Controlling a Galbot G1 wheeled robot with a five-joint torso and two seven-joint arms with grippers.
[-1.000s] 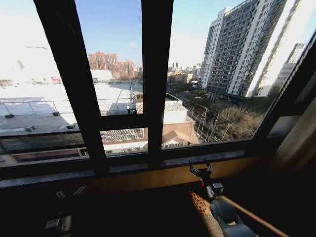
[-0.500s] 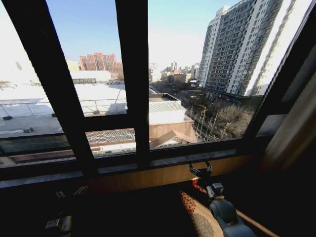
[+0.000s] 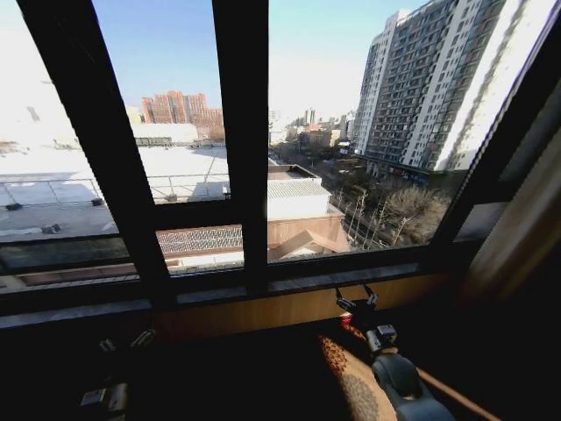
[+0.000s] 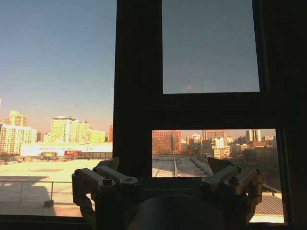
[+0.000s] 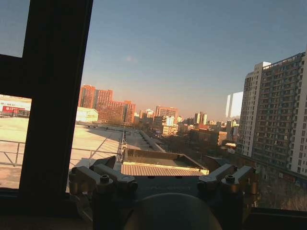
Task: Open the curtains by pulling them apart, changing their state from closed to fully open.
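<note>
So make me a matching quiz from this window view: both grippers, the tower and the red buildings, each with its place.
1 left gripper
2 right gripper
3 tower
4 red buildings

a outside, far right
b low left, in shadow
c outside, distant, left of the middle bar
d right of centre, just below the sill

Pairs: 1-b, 2-d, 3-a, 4-c

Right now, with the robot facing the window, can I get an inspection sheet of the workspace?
Surface: window sill, in shadow.
Job's things: curtains, a tan bunched strip at the right edge, probably the pulled-back panel; glass uncovered.
Clutter: patterned rug on the floor.
Grippers: left gripper open, holding nothing, low facing the glass; right gripper open, holding nothing, just below the sill.
Cables: nothing seen.
Surroundings: dark window frame bars; tower block outside.
</note>
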